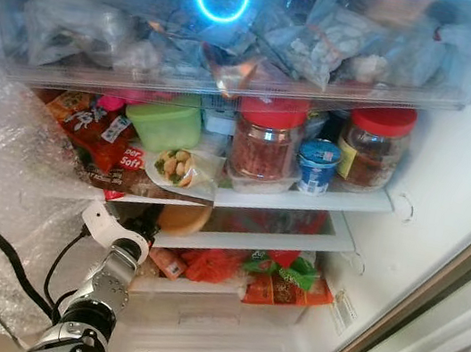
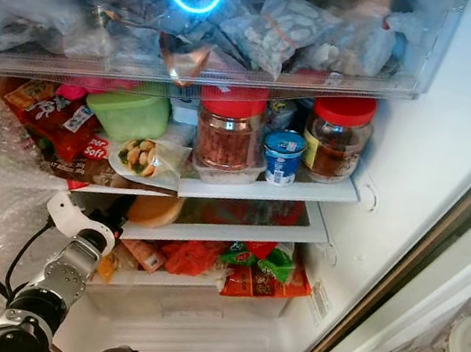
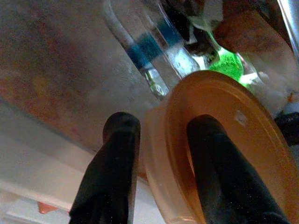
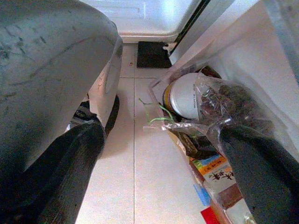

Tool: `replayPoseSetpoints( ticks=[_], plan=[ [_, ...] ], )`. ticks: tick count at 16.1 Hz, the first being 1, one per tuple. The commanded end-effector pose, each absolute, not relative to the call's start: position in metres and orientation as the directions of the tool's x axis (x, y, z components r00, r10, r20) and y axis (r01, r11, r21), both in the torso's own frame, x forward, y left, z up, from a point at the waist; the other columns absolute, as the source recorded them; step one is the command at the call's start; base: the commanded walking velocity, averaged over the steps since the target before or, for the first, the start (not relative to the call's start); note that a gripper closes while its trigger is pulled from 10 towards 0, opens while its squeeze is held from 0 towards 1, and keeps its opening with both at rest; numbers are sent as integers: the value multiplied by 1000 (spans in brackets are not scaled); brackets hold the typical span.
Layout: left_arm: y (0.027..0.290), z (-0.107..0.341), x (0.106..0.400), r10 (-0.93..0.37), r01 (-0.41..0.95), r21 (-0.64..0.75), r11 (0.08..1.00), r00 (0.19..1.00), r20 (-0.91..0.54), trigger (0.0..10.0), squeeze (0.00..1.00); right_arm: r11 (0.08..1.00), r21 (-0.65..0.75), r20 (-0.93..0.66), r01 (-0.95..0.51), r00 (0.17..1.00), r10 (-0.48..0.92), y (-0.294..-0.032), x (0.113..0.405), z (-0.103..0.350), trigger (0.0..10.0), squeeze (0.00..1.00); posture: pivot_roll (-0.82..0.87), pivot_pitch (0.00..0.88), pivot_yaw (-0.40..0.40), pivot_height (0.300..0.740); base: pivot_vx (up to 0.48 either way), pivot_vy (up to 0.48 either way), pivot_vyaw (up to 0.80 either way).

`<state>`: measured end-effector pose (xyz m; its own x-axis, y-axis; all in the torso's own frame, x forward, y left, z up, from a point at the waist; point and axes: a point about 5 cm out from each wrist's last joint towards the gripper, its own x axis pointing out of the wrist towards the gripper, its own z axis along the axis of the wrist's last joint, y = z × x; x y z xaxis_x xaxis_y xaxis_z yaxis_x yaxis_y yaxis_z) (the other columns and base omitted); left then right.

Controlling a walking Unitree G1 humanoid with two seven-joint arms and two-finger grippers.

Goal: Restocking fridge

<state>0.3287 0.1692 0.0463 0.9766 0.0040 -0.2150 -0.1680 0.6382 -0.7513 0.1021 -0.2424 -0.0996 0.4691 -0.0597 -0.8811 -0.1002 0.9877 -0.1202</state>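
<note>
- The tub, orange with a round lid, was held at the left end of the fridge's second shelf, under the upper shelf.
- The left gripper was pinched on the tub's rim, one finger outside the wall and the other across the lid.
- In the left eye view, the tub was seen just beyond the left arm, below a snack bag.
- On the upper shelf, two red-lidded jars and a small blue cup were seen, with a green box beside them.
- In the right wrist view, the right gripper was seen with its fingers spread wide, over a tiled floor beside a white lid and a clear bag.
</note>
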Motion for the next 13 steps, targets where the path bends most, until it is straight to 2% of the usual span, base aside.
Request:
replayPoseSetpoints(
  ticks=[1,6,13],
  plan=[
    [168,52,333,-16,-133,-738,662,981,-191,10000,1000,988,-105,-865,-111,500,-36,-235,112,-98,10000,0,-24,0,50,652,0,0,0],
    [164,54,333,-81,-51,-679,732,984,-161,10000,1000,988,-107,-864,-109,501,-38,-235,113,-98,10000,0,-23,0,52,652,0,0,0],
    [160,58,326,-111,21,-662,749,989,-94,10000,1000,989,-108,-863,-103,503,-42,-235,113,-98,10000,0,-23,0,54,652,0,0,0]
  ],
)
